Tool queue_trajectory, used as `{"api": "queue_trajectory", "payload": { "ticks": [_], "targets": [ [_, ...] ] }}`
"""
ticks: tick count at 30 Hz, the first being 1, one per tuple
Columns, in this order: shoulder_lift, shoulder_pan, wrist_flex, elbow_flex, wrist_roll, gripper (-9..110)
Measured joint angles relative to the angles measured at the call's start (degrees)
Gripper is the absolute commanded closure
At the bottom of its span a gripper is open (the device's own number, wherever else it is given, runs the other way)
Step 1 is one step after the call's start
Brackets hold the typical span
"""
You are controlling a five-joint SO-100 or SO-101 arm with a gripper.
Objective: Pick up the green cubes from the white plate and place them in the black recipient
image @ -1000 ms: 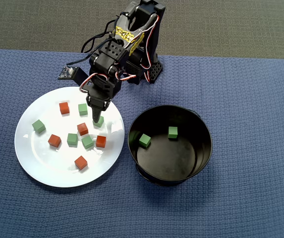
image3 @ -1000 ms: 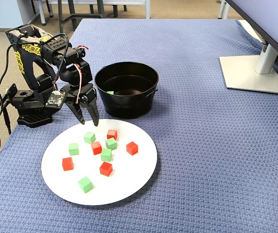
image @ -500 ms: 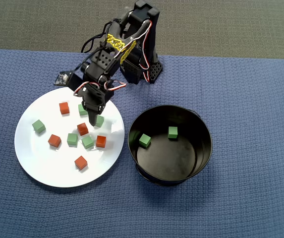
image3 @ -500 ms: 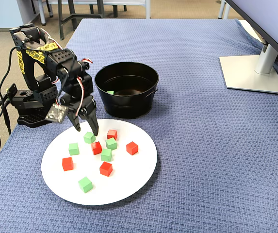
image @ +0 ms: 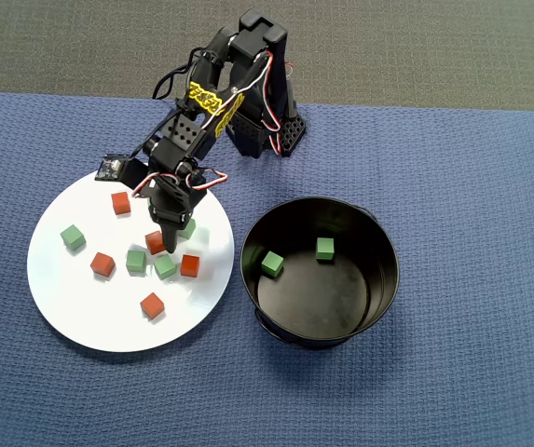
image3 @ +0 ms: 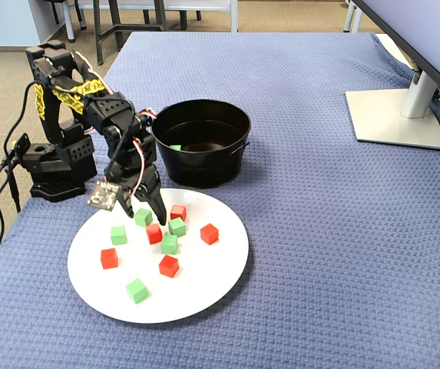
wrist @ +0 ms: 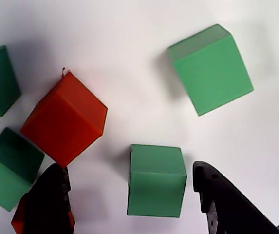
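The white plate (image: 71,298) carries several green cubes, among them one at its left side (image: 72,237), mixed with red-orange ones. My gripper (image3: 144,218) is open and low over the plate. One green cube (wrist: 156,180) lies between its fingers, nearer the right finger (wrist: 222,204). The left finger (wrist: 49,204) overlaps a red-orange cube (wrist: 64,119). In the overhead view the arm hides most of that green cube (image: 190,228). The black recipient (image: 383,279) stands right of the plate there, with two green cubes (image: 272,264) inside.
The arm's base (image3: 51,173) stands at the cloth's left edge in the fixed view. A monitor foot (image3: 396,115) sits at the far right. More green cubes (wrist: 210,68) lie close around the fingers, and blue cloth (image3: 342,254) surrounds plate and tub.
The arm has stretched further over the plate and come down. Its open fingers now stand either side of a green cube. No cube has moved.
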Motion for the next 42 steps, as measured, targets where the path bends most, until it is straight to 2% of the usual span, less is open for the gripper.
{"api": "queue_trajectory", "payload": {
  "ticks": [23,25,26,27,37,42],
  "targets": [
    [-0.18,-2.37,-2.20,0.97,-0.35,83],
    [0.09,-2.37,-2.20,1.14,-0.35,87],
    [0.18,-2.29,-2.20,1.32,-0.35,97],
    [0.18,-2.37,-2.37,1.32,-0.35,101],
    [0.26,-2.55,-2.46,1.41,-0.44,102],
    [7.38,-2.37,1.67,0.53,-0.09,102]
  ]
}}
